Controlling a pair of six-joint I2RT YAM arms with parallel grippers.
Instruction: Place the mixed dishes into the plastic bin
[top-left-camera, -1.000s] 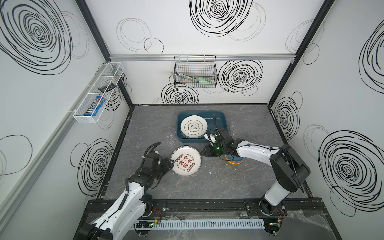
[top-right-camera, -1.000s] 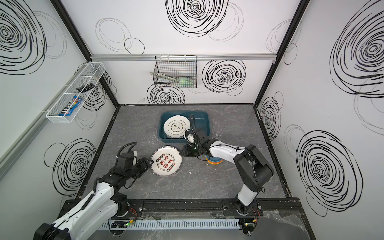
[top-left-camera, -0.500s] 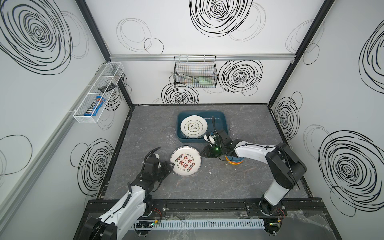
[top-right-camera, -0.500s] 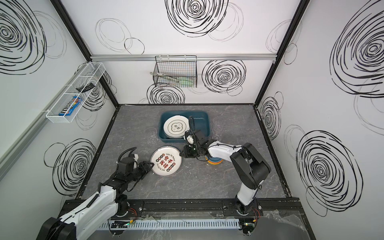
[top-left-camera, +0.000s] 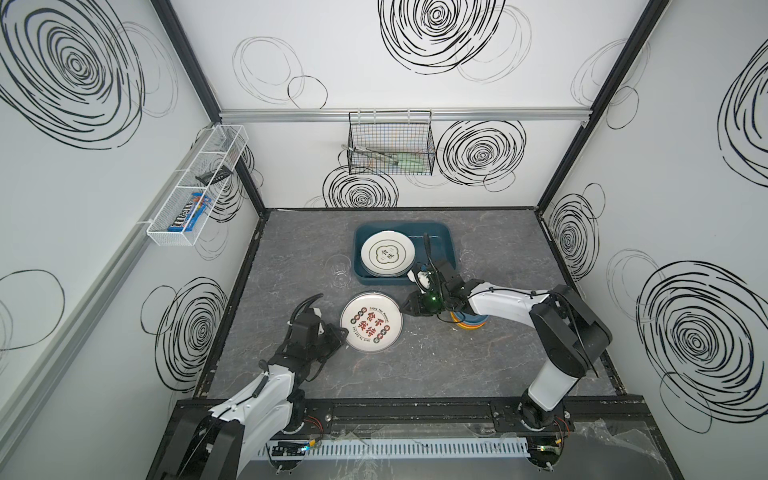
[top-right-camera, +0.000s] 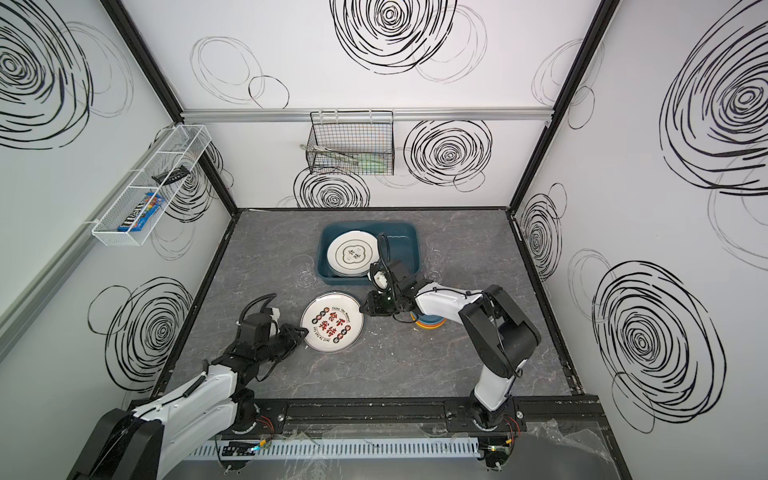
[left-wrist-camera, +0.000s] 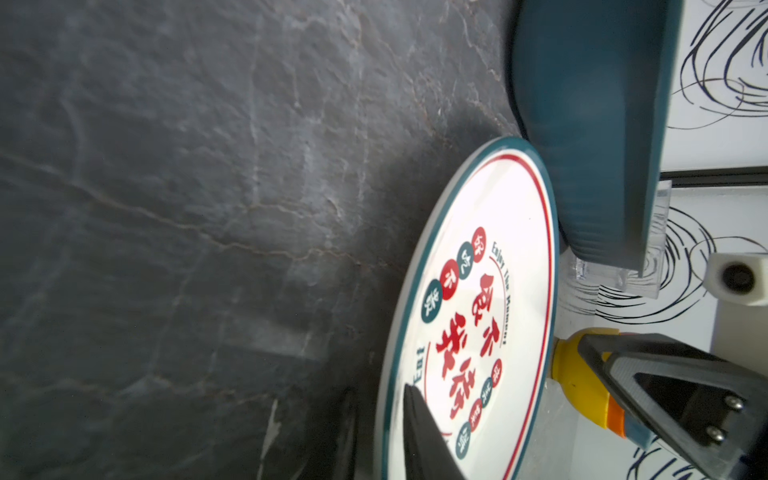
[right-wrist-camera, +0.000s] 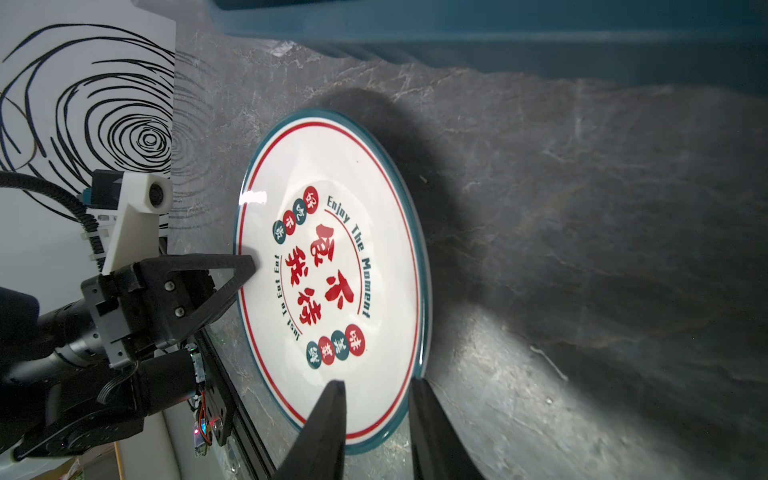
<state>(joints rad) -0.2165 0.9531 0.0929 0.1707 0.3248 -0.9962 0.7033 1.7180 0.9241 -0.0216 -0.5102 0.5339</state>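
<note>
the red-lettered plate (top-left-camera: 371, 321) is held a little above the grey worktop (top-left-camera: 457, 374) just in front of the teal plastic bin (top-left-camera: 448, 253), outside it, with its far rim close to the bin's near wall. both arms reach it from opposite sides. the left claw (top-left-camera: 343, 332) meets the plate's near-left rim. in the right wrist view one of its fingers (right-wrist-camera: 237, 266) rests on the plate's face right at the edge. the left wrist view shows that finger over the face and the other dropped outside the rim, so the jaws stand narrowly apart with the rim between them; whether they pinch it i cannot tell. the right claw (top-left-camera: 401, 308) is at the opposite rim, on the bin side. in its own wrist view the two fingers stand a little apart astride the edge, one over the face, the other outside with its tip against the rim, and here too i cannot tell if the hold is firm. inside the bin, white plates (top-left-camera: 387, 253) lie stacked toward its left end. a stack of small bowls (top-left-camera: 471, 323), blue, orange and yellow, sits on the worktop partly under the right arm, just right of the red-lettered plate. a clear cup (top-left-camera: 338, 270) stands on the worktop just left of the bin.
</note>
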